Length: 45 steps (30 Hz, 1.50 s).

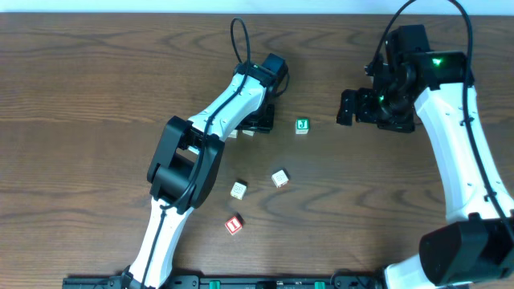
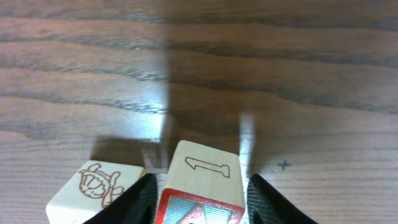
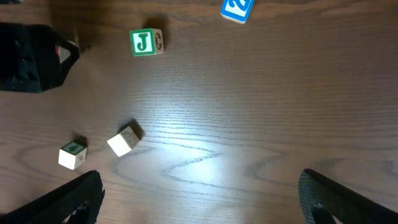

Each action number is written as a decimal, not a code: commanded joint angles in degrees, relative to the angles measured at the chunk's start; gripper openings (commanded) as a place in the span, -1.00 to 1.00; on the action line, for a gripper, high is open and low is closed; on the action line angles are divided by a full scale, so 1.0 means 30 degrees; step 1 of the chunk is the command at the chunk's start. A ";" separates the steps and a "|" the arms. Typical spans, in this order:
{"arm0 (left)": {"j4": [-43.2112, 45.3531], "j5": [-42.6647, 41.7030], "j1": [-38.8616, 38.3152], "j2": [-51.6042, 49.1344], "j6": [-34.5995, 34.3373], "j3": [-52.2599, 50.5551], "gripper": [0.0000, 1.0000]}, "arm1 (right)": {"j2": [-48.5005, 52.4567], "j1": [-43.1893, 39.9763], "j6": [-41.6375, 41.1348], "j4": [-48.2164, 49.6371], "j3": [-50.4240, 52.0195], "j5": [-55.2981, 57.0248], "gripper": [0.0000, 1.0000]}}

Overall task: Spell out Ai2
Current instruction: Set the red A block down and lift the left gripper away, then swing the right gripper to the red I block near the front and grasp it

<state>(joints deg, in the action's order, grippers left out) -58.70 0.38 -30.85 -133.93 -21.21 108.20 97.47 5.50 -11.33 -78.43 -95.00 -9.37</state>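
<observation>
Table (image 1: pixel 96 96): dark wood grain, carries scattered letter blocks.
Left hand (image 2: pixel 202 200): upper centre of table, fingers pinching wooden block (image 2: pixel 202 169) from both sides. Block: pale wood, "1" on far face, red-bordered top face.
Right hand (image 3: pixel 205 199): fingers spread wide, nothing held, hovering right of green J block (image 1: pixel 302 124).
Picture block (image 2: pixel 93 186): just beside pinched block.

A robotics lab: white-and-black robot arms (image 1: pixel 233 100) (image 1: pixel 462 136) mounted at a dark wood-grain worktop (image 1: pixel 72 88) (toy letter blocks (image 1: pixel 279 178) scattered).

There are 8 blocks (image 1: pixel 302 124), 2 arms (image 1: pixel 233 100) and 1 table (image 1: pixel 80 80).
</observation>
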 commanded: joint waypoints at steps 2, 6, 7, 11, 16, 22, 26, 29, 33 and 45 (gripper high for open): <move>-0.0219 -0.0073 0.0080 0.0350 0.0007 -0.0124 0.05 | 0.0015 0.0197 0.0219 -0.0117 -0.0284 0.0051 0.99; -0.0372 0.0022 0.0080 0.1508 0.0226 -0.0117 0.08 | 0.0015 0.0197 0.0219 -0.0102 -0.0284 0.0051 0.99; -0.0379 0.0233 0.0080 0.1974 0.0226 -0.0117 0.10 | 0.0015 0.0197 0.0219 -0.0109 -0.0284 0.0051 0.98; -0.1115 0.1486 0.0080 0.4860 0.0474 -0.0117 0.21 | 0.0015 0.0197 0.0226 -0.0248 -0.0284 0.0051 0.98; -0.3388 0.2470 0.0080 0.8575 0.0933 -0.0117 0.35 | -0.0182 0.0197 0.0583 -0.0291 -0.0284 -0.0087 0.98; -0.6164 0.3395 0.0007 1.2866 0.1399 -0.0124 0.41 | -0.1260 0.0219 0.0772 -0.0576 -0.0284 -0.0095 0.98; -0.6841 0.3832 -0.0007 1.6254 0.1574 -0.0124 0.52 | -0.3024 0.0619 0.1253 -0.0648 -0.0284 -0.0015 0.98; -0.7504 0.4539 -0.0007 1.8513 0.1566 -0.0124 0.74 | -0.4867 0.1654 0.1428 -0.0882 -0.0284 0.0612 0.98; -0.8816 0.5217 -0.0007 2.0939 0.1596 -0.0124 0.91 | -0.7716 0.4466 0.0466 -0.0794 -0.0284 0.3446 0.98; -1.0149 0.5224 -0.0007 2.4363 0.1421 -0.0124 0.91 | -1.0542 1.1737 -0.1923 -0.4029 -0.0233 0.3337 0.99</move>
<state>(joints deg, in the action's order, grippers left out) -88.68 15.09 -30.87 -61.54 -16.71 107.48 64.55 37.28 -13.80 -90.00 -95.55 -0.12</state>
